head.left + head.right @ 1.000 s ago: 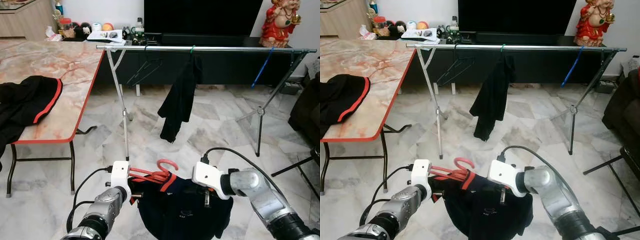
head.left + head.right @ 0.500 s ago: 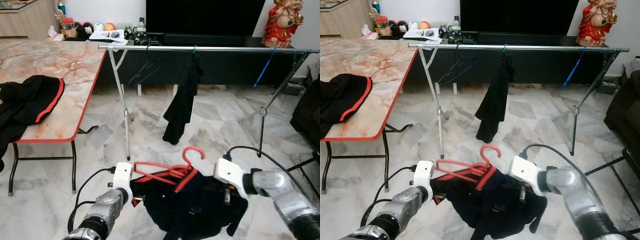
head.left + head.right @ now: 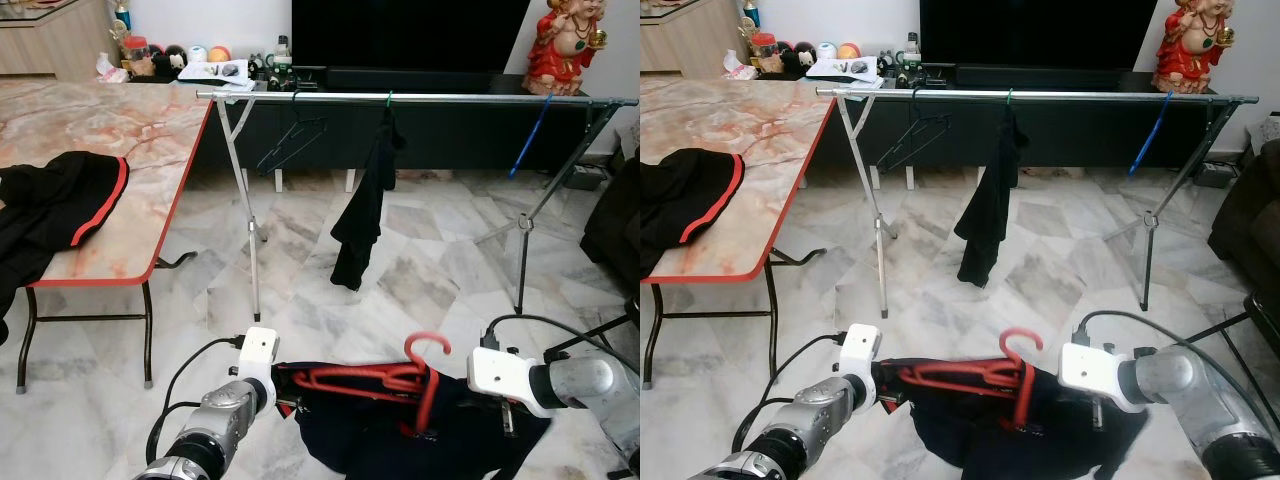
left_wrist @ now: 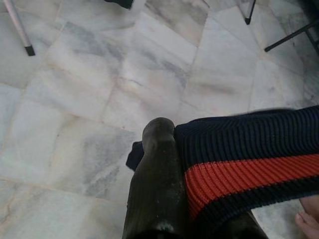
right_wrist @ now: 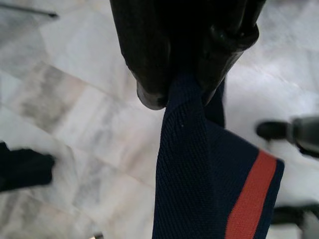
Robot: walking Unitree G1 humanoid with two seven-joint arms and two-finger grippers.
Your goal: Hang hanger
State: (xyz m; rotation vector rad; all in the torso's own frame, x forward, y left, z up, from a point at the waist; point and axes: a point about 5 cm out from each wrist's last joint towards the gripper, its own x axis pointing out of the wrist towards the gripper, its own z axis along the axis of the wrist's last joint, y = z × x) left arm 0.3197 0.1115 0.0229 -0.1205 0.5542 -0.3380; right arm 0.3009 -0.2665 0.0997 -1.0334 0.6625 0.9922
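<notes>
Both the left gripper [image 4: 199,199] and right gripper [image 5: 184,94] pinch the garment [image 3: 400,440], so the loosely tangled red hanger [image 3: 370,378] could slip out.

Pale marble-tile floor [image 3: 420,280] with grey veining, evenly lit. Marble-pattern table [image 3: 110,140] with red edge at left, black metal legs. Long low black cabinet [image 3: 440,130] along far white wall, large dark screen [image 3: 410,30] above it. Dark seat, possibly a sofa [image 3: 615,215], at right edge.
</notes>
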